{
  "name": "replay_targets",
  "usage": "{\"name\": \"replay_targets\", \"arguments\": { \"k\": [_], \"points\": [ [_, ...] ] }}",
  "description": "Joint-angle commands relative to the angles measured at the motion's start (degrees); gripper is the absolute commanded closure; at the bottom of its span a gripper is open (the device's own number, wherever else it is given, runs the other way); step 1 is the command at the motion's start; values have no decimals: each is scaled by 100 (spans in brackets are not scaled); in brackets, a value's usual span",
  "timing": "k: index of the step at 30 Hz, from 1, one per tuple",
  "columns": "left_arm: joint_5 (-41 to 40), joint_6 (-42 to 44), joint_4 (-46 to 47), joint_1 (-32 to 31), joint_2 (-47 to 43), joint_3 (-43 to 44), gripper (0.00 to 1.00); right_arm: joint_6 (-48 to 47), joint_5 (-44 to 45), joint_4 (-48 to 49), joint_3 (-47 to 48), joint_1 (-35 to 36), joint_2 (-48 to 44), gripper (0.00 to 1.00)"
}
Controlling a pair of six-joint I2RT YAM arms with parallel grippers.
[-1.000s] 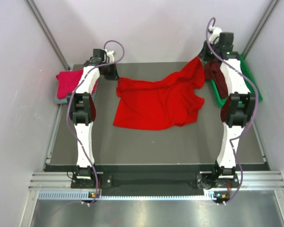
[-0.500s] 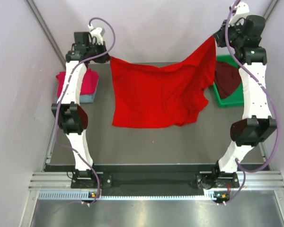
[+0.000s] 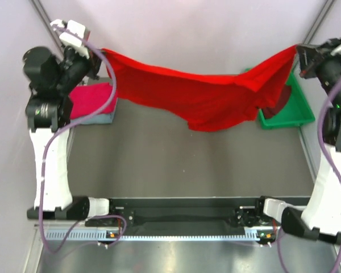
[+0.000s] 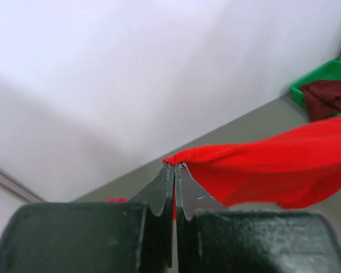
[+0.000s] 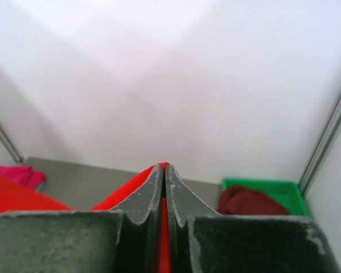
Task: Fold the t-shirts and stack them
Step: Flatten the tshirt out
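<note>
So that the red shirt (image 3: 207, 98) spreads for folding, our left claw (image 4: 174, 165) and right claw (image 5: 163, 167) pinch its corners above the counter (image 3: 176, 170).

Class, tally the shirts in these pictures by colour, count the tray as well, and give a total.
Bright red shirt: 1
Crimson-pink shirt: 1
Grey-blue shirt: 1
Dark maroon shirt: 1
Green tray: 1
Total: 5

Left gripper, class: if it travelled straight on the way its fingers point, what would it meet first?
Beyond the bright red t-shirt corner that the left gripper pinches, the line seems to reach the pale wall first, with nothing between, though depth is unclear.
</note>
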Motion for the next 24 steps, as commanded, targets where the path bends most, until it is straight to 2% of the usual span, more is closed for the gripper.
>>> {"name": "replay_targets", "arguments": {
  "k": [1,5,13,18,24],
  "points": [
    [-229,743,438,27,-532,-529,100,608,-393,269,-137,-281,-445,100],
    [-106,700,315,27,-1269,-872,100,723,-551,40,-111,-299,-823,100],
    [-414,199,877,27,-1790,-1425,100,846,-271,75,-163,-325,-1027,100],
    [-581,243,694,27,-1237,-1505,100,978,1,373,-541,-404,-544,100],
    [-546,392,745,27,-420,-2304,100,776,37,637,-901,-448,535,100]
  ]
}}
